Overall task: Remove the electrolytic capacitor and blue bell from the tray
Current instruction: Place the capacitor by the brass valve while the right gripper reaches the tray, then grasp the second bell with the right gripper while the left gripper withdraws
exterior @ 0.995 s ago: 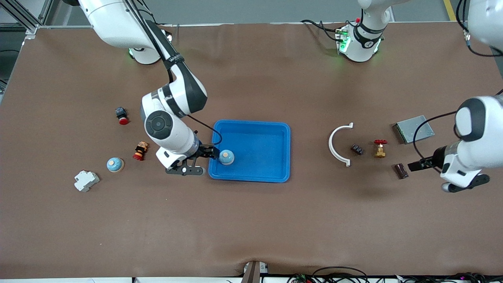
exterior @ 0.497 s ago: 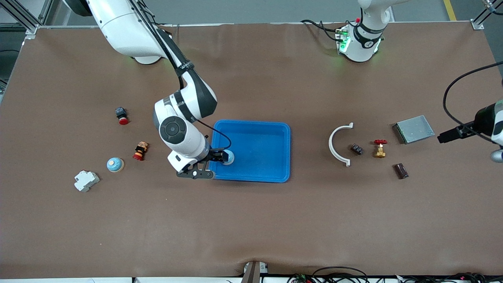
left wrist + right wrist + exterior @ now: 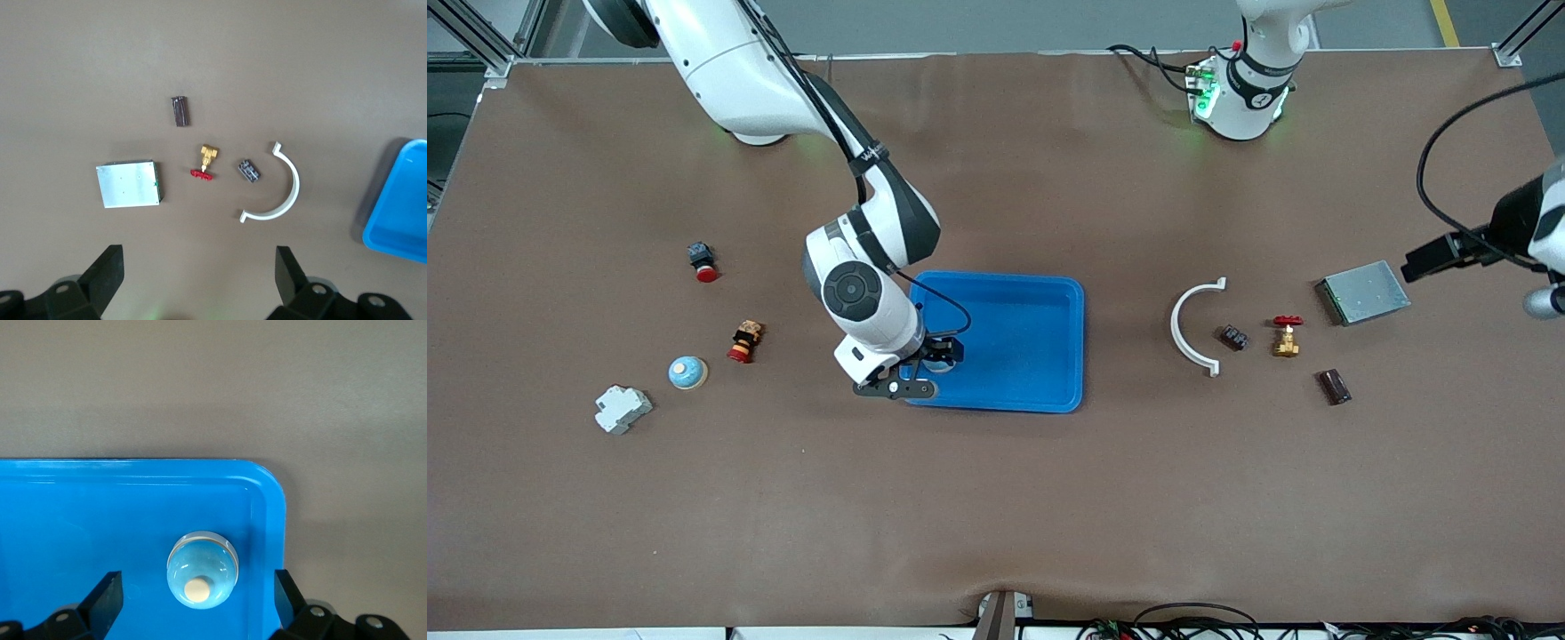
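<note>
A light-blue bell (image 3: 202, 570) with a cream button stands in a corner of the blue tray (image 3: 100, 520), at the tray's (image 3: 1032, 302) end toward the right arm. My right gripper (image 3: 940, 353) hangs just above it and open (image 3: 198, 600); its fingers stand on either side of the bell, clear of it. The dark brown capacitor (image 3: 1335, 387) lies on the table toward the left arm's end, and the left wrist view shows the capacitor (image 3: 180, 111) from high up. My left gripper (image 3: 1427, 260) is open and empty (image 3: 198, 277), raised beside the metal box (image 3: 1363, 292).
A white curved clip (image 3: 1193, 326), a small black part (image 3: 1234, 337) and a red-handled brass valve (image 3: 1286, 334) lie near the capacitor. Toward the right arm's end lie a second blue bell (image 3: 688, 372), a white breaker (image 3: 622, 408), a small figure (image 3: 744, 341) and a red button (image 3: 703, 260).
The right gripper slid from the tray's rim to above the bell, which stayed put. The left arm lifted away from the capacitor and drew back toward its base, past the metal box.
</note>
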Robot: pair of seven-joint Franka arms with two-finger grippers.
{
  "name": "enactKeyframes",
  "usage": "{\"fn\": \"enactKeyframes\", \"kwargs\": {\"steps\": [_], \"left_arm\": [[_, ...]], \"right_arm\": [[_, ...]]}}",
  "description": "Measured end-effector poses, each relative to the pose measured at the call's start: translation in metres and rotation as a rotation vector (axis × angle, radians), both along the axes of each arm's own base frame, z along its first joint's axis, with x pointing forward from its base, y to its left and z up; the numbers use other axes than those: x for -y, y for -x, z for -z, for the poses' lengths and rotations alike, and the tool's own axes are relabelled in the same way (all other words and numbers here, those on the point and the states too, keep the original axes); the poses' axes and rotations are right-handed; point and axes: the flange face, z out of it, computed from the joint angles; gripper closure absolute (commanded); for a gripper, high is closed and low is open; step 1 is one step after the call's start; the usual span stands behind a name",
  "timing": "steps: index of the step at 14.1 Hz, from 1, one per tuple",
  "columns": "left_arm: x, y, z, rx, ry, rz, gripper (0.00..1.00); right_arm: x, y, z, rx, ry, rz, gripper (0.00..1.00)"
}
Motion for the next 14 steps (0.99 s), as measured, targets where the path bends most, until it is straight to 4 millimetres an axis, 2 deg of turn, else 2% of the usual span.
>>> {"fn": "enactKeyframes", "kwargs": {"steps": [2,5,8,11,14], "left_arm": [[0.014,0.013,-0.017,0.017,-0.007,0.055,0.0],[0.032,0.033,-0.029,0.022,-0.008,0.096,0.0],[0.023,0.046,-0.029,0.014,0.016,0.106,0.0],[0.013,0.045,-0.028,0.021,0.02,0.131,0.0],[0.013,0.045,-0.026,0.022,0.02,0.128,0.0]], "right_arm": [[0.0,0.001,0.01,-0.009,0.007,0.0,0.0],[-0.005,0.006,0.024,-0.022,0.016,-0.011,0.0],[-0.011,0.01,0.034,-0.021,0.018,-0.019,0.0],[-0.018,0.016,0.046,-0.029,0.024,-0.032,0.0],[-0.02,0.017,0.054,-0.024,0.024,-0.035,0.0]]}}
